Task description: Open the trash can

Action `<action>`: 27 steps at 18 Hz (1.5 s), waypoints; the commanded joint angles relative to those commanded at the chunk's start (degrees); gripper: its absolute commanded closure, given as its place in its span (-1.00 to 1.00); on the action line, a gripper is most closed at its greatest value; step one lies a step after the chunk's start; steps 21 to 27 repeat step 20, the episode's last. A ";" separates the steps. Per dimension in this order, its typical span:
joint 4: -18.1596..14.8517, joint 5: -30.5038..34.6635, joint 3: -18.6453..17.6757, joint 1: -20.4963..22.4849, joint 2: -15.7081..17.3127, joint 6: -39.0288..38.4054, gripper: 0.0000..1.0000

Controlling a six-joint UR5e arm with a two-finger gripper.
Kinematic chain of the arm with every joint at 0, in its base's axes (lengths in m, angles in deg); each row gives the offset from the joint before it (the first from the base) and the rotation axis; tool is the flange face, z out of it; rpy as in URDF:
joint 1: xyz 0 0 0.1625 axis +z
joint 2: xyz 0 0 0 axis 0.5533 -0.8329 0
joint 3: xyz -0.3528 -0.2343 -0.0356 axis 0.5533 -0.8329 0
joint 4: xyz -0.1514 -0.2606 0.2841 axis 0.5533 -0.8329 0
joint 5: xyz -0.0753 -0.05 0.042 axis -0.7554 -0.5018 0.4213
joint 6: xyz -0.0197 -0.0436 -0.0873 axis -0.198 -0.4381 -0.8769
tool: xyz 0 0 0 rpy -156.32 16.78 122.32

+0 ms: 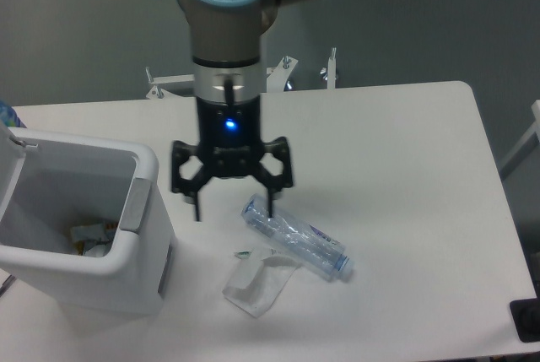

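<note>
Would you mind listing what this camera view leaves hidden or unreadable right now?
- Trash can lid: cut off by the left edge.
- Scraps inside the can: too small and shadowed to identify.
- Bottle label: too blurred to read.
- Dark object at the bottom right: cropped by the frame.
- Gripper: open, fingers clear of everything.

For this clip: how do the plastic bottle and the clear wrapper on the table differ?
The plastic bottle is a rounded tube lying on its side with a cap end and a bluish label; the clear wrapper is flat, crumpled film with no label visible. The bottle lies partly under the open gripper; the wrapper lies nearer the camera, clear of it. Both are transparent litter on the table, outside the trash can.
</note>
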 joint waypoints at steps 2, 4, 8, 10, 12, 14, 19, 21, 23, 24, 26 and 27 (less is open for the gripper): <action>-0.09 0.45 -0.35 3.86 -1.40 3.34 -1.00; -0.18 1.24 -0.35 7.82 -3.60 8.42 -1.00; -0.09 1.60 -1.14 14.68 -6.33 21.17 -1.00; -0.18 1.68 -1.49 15.92 -7.29 25.74 -1.00; -0.35 1.77 -2.02 15.92 -7.47 30.66 -1.00; -0.26 1.77 -2.99 15.92 -8.17 36.37 -1.00; -0.26 1.95 -4.39 16.80 -8.35 41.23 -1.00; -0.35 2.03 -4.48 16.72 -8.27 41.15 -1.00; -0.35 2.03 -4.48 16.72 -8.27 41.15 -1.00; -0.35 2.03 -4.48 16.72 -8.27 41.15 -1.00; -0.35 2.03 -4.48 16.72 -8.27 41.15 -1.00; -0.35 2.03 -4.48 16.72 -8.27 41.15 -1.00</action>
